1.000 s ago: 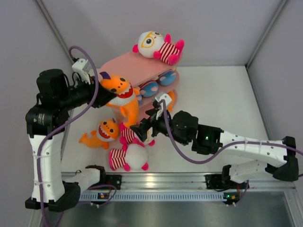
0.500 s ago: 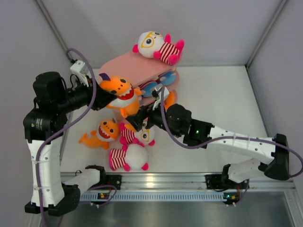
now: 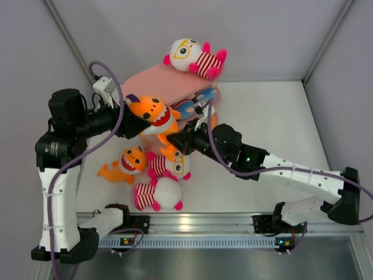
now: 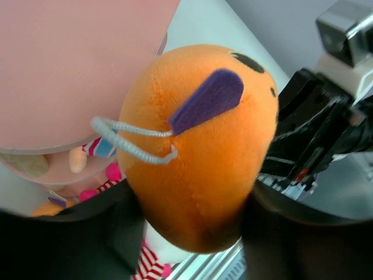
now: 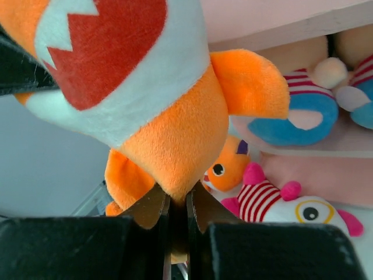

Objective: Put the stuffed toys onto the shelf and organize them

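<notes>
Aloft at the near left end of the shelf (image 3: pixel 166 79): an orange fish toy (image 3: pixel 152 114), plump, with a white belly, a red zigzag mouth, a purple fin (image 4: pixel 207 99) and a grey cord loop (image 4: pixel 128 140) on its head. Sits head-first between the fingers of the left gripper (image 3: pixel 139 119); cannot tell whether squeezed or merely flanked. Pinched at the tail tip by the right gripper (image 5: pixel 175 219), clamped tight on the plush. Hangs above a heap of toys on the table (image 3: pixel 268 116), with the right arm reaching across the shelf front.

Counting three white-headed striped toys: one on the top board (image 3: pixel 189 55), two on the table (image 3: pixel 172 166) (image 3: pixel 160 194). Counting two orange fish for sure: the held one and one on the table (image 3: pixel 128 162). Counting two blue-shorted boys (image 5: pixel 280 116) (image 5: pixel 361 108) on the middle tier.
</notes>
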`<state>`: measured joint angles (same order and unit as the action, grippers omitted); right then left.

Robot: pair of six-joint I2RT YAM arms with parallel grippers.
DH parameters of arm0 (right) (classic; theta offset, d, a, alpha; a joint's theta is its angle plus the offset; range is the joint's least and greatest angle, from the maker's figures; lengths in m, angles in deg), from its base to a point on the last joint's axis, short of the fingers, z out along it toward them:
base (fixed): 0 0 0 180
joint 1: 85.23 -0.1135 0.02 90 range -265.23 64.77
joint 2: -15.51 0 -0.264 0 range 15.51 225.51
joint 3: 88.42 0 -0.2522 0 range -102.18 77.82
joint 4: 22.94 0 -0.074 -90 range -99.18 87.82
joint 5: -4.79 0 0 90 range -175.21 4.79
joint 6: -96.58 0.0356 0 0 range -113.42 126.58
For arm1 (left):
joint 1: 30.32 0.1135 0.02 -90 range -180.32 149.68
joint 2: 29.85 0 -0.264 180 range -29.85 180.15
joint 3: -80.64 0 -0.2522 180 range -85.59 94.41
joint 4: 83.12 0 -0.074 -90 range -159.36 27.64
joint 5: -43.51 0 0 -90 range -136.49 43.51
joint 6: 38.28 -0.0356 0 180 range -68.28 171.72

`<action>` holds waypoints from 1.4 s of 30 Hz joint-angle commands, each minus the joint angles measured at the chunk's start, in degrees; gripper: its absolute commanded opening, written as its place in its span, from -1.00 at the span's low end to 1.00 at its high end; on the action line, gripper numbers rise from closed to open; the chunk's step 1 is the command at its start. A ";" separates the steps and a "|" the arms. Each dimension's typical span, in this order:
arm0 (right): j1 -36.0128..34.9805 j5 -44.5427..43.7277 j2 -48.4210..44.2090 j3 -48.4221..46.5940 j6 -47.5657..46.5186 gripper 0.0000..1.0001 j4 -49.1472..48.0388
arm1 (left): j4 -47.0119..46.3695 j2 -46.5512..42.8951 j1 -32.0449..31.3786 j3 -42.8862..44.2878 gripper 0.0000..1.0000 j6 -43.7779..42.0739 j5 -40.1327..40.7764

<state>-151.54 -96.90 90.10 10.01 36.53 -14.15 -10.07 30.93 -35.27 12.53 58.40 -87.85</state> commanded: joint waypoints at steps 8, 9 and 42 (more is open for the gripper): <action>0.47 -9.14 -15.16 5.49 -7.36 -1.00 19.80 | -1.20 -2.68 0.29 -5.05 0.96 -6.14 5.23; 0.47 -9.67 -17.09 5.93 -7.63 -1.00 23.83 | -0.93 -2.76 0.29 -5.22 0.96 -6.15 6.02; 11.37 -13.36 -0.62 11.31 4.58 -1.00 30.56 | 2.59 -5.75 0.73 -11.99 0.96 -16.52 31.35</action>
<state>-140.91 -110.45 85.13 26.70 39.46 24.95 -7.56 25.75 -34.89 1.21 42.55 -57.43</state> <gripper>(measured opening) 0.055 0.982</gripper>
